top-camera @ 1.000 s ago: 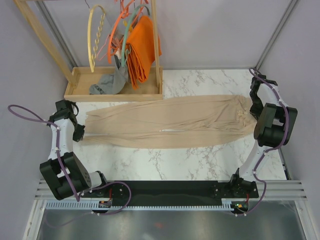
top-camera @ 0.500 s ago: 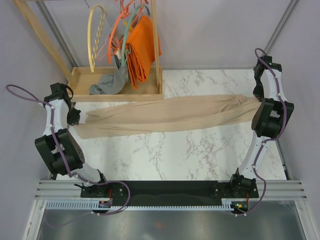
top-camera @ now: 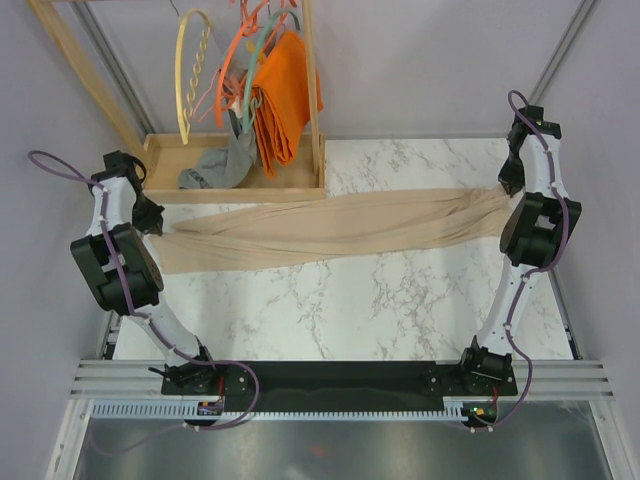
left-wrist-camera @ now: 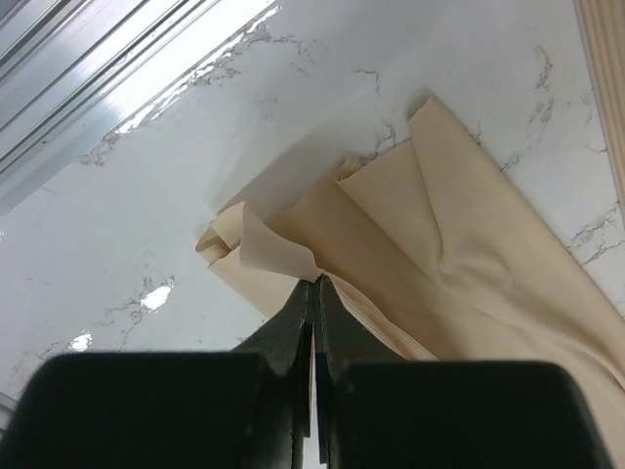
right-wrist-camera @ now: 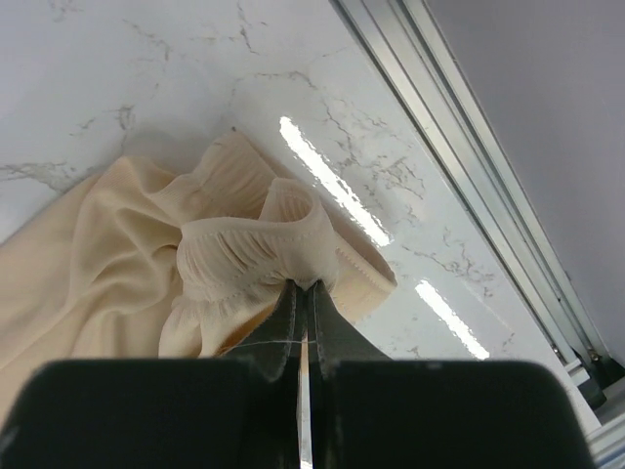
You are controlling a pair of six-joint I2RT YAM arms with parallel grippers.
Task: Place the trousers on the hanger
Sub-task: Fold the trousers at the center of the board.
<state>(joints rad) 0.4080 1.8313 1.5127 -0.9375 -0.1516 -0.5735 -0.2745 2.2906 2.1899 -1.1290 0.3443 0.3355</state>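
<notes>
You are gripping the trousers (top-camera: 330, 230) by slim pinches, left gripper (left-wrist-camera: 313, 285) clamped on the cuffs, right gripper (right-wrist-camera: 302, 289) on the waistband, so pulling tauter is probably risking a slip.

Robot lab cell: marble-look desk (top-camera: 380, 300) boxed in w/ grey panels (top-camera: 420, 60) & alu rails (top-camera: 570, 378), left arm (top-camera: 115, 270) & right arm (top-camera: 535, 225) bolted to the front rail.

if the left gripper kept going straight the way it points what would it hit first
The trousers: the left gripper is shut on a fold at their leg end. Beyond that fold it would probably meet the marble table underneath, though the wrist view does not show how far below that is.
</notes>
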